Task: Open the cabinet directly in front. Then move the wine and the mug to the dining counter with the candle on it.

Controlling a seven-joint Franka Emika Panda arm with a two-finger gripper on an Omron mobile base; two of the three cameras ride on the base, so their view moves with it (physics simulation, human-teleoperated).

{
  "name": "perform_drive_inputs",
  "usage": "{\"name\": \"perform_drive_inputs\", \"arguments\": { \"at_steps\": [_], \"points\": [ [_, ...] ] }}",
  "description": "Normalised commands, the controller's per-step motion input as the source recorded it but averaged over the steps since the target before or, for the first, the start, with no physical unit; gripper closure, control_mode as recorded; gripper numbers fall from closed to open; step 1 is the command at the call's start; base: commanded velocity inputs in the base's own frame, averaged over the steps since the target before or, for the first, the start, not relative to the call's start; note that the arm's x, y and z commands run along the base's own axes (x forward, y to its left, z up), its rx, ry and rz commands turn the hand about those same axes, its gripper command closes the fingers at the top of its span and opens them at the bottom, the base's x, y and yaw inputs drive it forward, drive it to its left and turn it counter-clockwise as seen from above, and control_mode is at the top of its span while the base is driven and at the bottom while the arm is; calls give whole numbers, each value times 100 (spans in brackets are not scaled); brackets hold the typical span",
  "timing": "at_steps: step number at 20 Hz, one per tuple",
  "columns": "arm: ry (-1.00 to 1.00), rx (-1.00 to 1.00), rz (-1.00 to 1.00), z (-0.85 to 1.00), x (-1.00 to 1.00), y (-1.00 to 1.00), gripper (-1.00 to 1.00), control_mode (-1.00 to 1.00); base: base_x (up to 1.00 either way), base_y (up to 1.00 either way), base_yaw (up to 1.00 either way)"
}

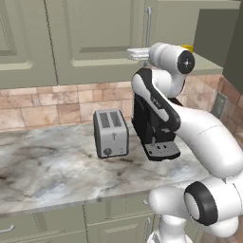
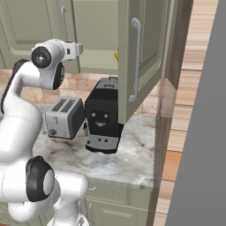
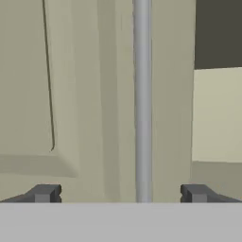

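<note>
a: where was the hand [image 3: 121,193] at that point?
b: up at the cabinet [image 1: 90,38], in front of the left door. in the hand view its two dark fingertips [image 3: 45,193] stood wide apart, so it was open, and the long silver handle [image 3: 142,99] ran straight up between them, a little right of the middle. nothing was gripped

a: and the cabinet itself?
b: half opened. the right door [image 2: 141,57] was swung out toward the near side, edge-on in the right base view, with its own bar handle [image 2: 135,62] showing. the left door [image 1: 95,33] was shut, flat against the frame

a: could you see the mug or the wine?
b: a small bit of yellow, likely the mug [image 1: 188,47], sat on the cabinet shelf just behind the arm's wrist in the left base view; the same yellow showed past the open door's edge in the right base view [image 2: 116,54]. i couldn't make out the bottle

a: what was below?
b: a marble counter [image 1: 47,175] with a silver toaster [image 1: 110,133] and, just to its right, a black coffee machine [image 2: 102,119], both standing under the cabinet against the tiled wall [image 1: 42,104]
</note>
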Motion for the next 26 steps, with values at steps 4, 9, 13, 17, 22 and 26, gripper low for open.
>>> {"name": "perform_drive_inputs", "arguments": {
  "at_steps": [4, 9, 13, 17, 22, 26],
  "points": [
    [3, 0, 0, -50, 100, 19, -100, -100, 0, 0, 0],
    [1, 0, 0, -41, 100, 5, -100, -100, 0, 0, 0],
    [1, 0, 0, -1, 25, 0, 100, -100, 0, 0, 0],
    [0, 0, 0, 0, 0, 0, 100, -100, 0, 0, 0],
    [0, 0, 0, 0, -29, 0, 100, -100, 0, 0, 0],
    [0, 0, 0, 8, -71, 2, 100, -100, 0, 0, 0]
  ]
}}
